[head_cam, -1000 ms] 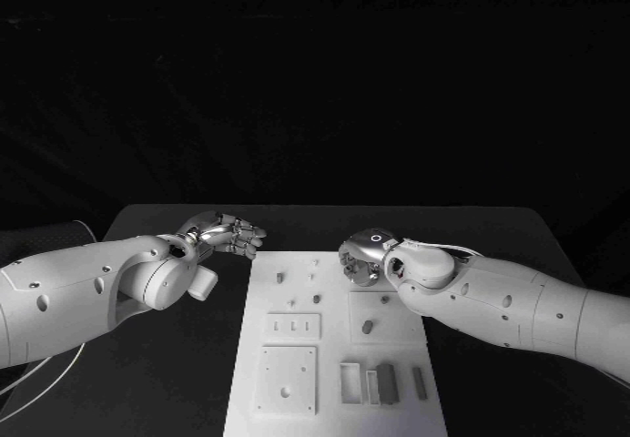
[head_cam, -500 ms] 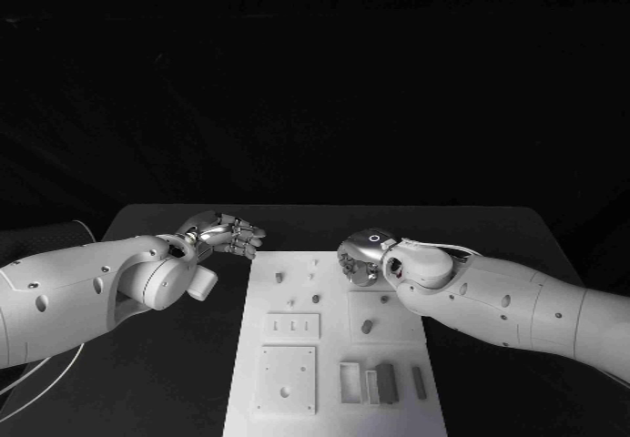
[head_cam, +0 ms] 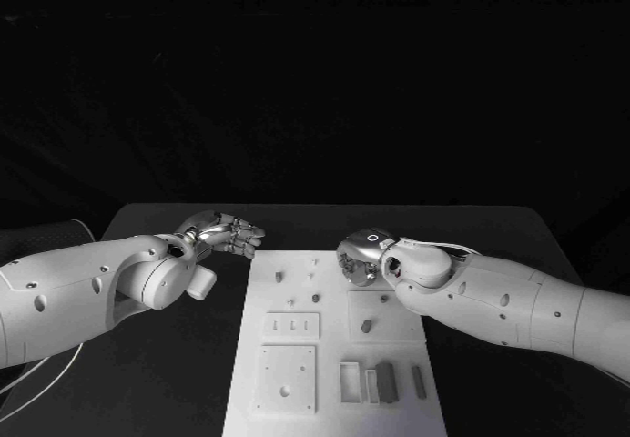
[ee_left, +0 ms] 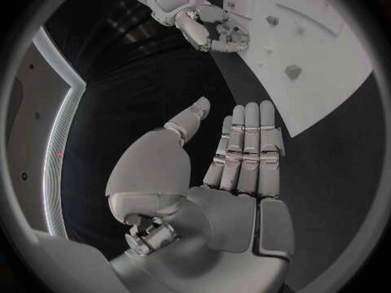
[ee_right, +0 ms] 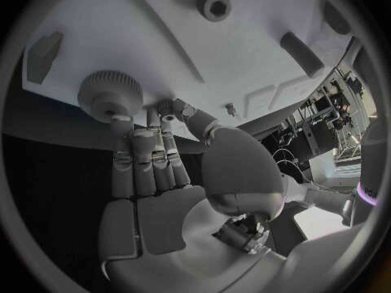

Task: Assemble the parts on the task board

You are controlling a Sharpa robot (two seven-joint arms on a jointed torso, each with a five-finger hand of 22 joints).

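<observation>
Left hand: the left hand [head_cam: 226, 234] hangs over the dark surface [head_cam: 157, 364] just off the board's far left corner, fingers straight and side by side, thumb apart, nothing in it. I judge it is parked there to leave the board free for the other arm.
Board: the board [head_cam: 256, 401] lies in the middle of the surface, long side running away from the robot, so both arms can reach it.
Parts: small parts [head_cam: 315, 298] stand or lie loose across the far half; bars [head_cam: 386, 382] lie beside empty trays at the near right, likely sorted for later steps.
Knob: a round ribbed knob [ee_right: 110, 92] stands on the board near its far right edge, by the right fingertips [ee_right: 122, 121].
Right hand: the right hand [head_cam: 360, 258] reaches down at that edge, fingers extended toward the knob. Whether they grip the small ribbed part beside it or only touch that part I cannot tell. The pose suggests it is closing thumb and fingertips on that small part.
</observation>
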